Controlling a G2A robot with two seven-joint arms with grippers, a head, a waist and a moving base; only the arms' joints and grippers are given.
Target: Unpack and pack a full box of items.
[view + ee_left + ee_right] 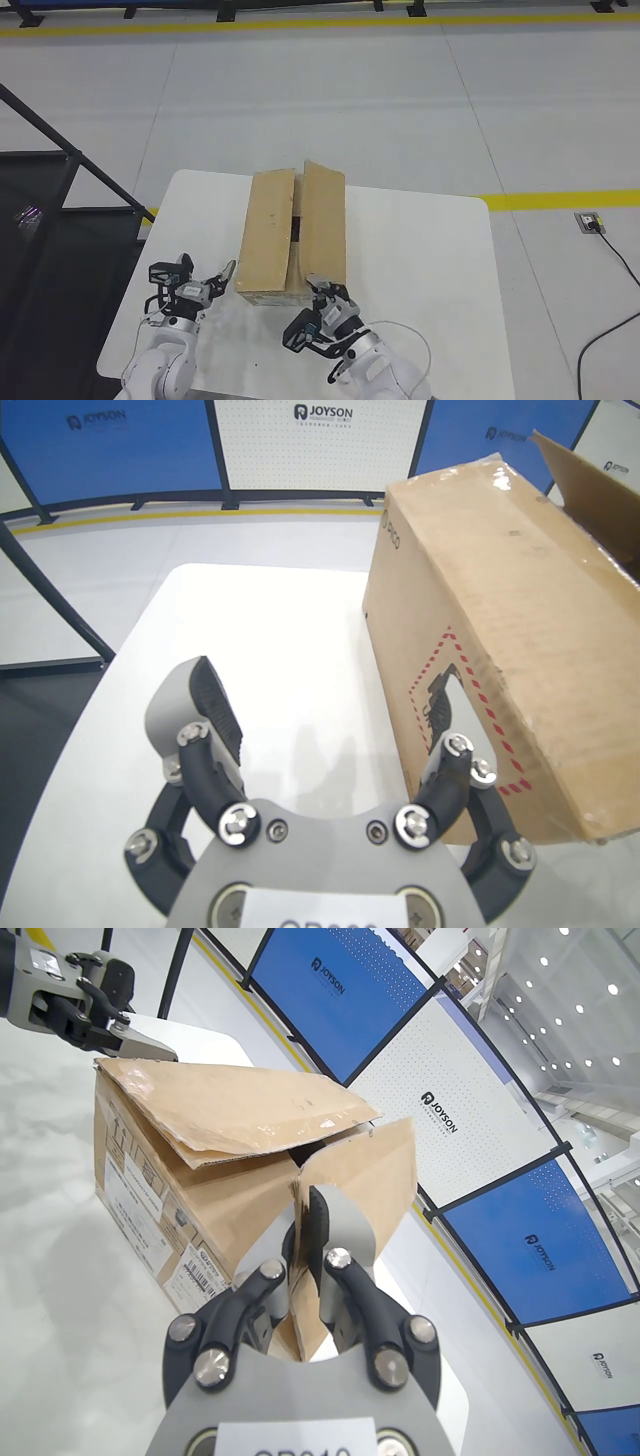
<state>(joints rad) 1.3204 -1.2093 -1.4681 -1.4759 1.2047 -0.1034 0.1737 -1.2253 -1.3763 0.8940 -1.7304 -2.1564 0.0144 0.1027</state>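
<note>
Closest, my right gripper (pixel 305 1208) is pinched tight on the raised right flap (pixel 370 1168) of the brown cardboard box (pixel 270 230), at its 5 o'clock corner. My left gripper (pixel 325 695) stands spread wide at 8 o'clock, just beside the box. The box sits on the round-cornered white table (pixel 420 260)

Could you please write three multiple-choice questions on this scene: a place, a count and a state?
1. Where is the cardboard box? A floor; B white table; C shelf.
2. How many long top flaps show? A two; B four; C none.
3. The right gripper is: A open; B shut on a flap; C shut on a bottle.
Answers: B, it stands on the table; A, two flaps run along its top; B, its fingers pinch the raised flap.
</note>
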